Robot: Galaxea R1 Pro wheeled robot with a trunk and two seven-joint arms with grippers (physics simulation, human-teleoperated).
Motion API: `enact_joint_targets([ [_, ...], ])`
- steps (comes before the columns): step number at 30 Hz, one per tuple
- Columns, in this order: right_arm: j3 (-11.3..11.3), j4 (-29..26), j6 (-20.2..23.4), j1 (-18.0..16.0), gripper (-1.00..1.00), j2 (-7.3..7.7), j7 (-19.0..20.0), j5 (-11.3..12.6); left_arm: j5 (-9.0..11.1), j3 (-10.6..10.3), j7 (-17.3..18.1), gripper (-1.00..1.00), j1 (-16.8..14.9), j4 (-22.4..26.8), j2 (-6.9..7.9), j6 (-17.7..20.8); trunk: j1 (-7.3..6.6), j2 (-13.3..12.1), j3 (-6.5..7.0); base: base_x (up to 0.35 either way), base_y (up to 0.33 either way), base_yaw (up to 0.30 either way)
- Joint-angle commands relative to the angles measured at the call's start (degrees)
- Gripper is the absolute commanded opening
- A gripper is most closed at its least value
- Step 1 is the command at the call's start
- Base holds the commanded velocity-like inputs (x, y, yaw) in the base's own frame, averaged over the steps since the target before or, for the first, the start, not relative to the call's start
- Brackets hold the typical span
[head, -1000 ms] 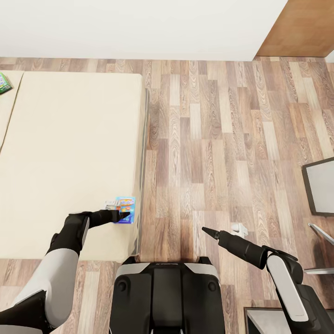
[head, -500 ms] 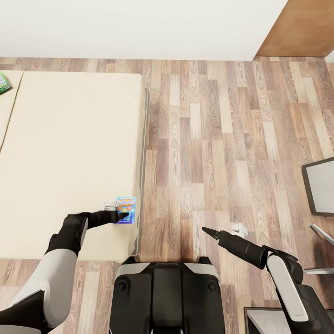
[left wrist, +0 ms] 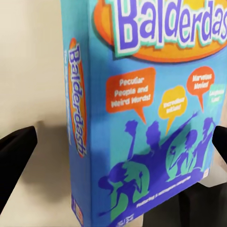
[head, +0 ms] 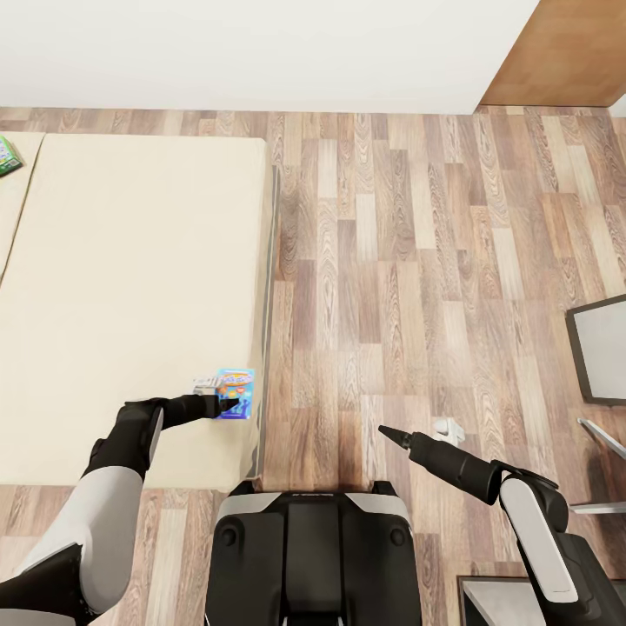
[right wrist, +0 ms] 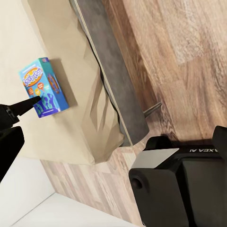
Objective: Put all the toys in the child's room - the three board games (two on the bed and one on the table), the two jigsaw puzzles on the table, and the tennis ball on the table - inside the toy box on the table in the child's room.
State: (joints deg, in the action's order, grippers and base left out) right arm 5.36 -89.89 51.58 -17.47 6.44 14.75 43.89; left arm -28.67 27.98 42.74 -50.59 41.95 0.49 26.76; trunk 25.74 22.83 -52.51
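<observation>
A blue board game (head: 235,387) lies on the bed (head: 130,278) near the cream mattress's right edge. My left gripper (head: 229,404) is at the box's near end. In the left wrist view this gripper (left wrist: 123,142) is open, with its dark fingers (left wrist: 16,151) on either side of the blue box (left wrist: 151,118). A second board game (head: 7,155), green and white, lies at the bed's far left. My right gripper (head: 382,429) hangs open over the floor with nothing in it. The right wrist view shows the blue box (right wrist: 43,87) and the left gripper (right wrist: 26,106) touching it.
The bed's grey frame (head: 271,287) runs along the wood-plank floor (head: 409,261). A pale grey table corner (head: 600,348) stands at the right edge. A small white part of my right gripper shows against the floor. My base (head: 313,556) is at the bed's corner.
My left arm has drawn back very slightly at the blue box. The box and my right arm have hardly moved.
</observation>
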Motion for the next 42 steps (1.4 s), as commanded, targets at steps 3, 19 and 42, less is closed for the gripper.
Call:
enact_joint_targets([
  [3, 0.1, 0.0, 0.3, 0.0, 1.00, 0.00, 0.5, -0.4, -0.7, 0.3, 0.3, 1.00, 0.0, 0.1, 0.01, 0.1, 0.04, 0.1, -0.06, 0.000, 0.000, 0.000],
  [19, 0.1, 0.0, 0.3, 0.0, 1.00, 0.05, 0.5, -0.4, -0.2, 0.3, 1.3, 1.00, 0.0, 0.3, 2.01, 0.2, 0.04, 0.1, -0.06, 0.000, 0.000, 0.000],
  [42, 0.1, 0.0, 0.3, 0.0, 1.00, 0.07, 0.5, -0.4, -0.1, 0.4, 13.9, 1.00, 0.0, 0.9, 3.70, 0.1, 0.04, 0.1, -0.06, 0.000, 0.000, 0.000],
])
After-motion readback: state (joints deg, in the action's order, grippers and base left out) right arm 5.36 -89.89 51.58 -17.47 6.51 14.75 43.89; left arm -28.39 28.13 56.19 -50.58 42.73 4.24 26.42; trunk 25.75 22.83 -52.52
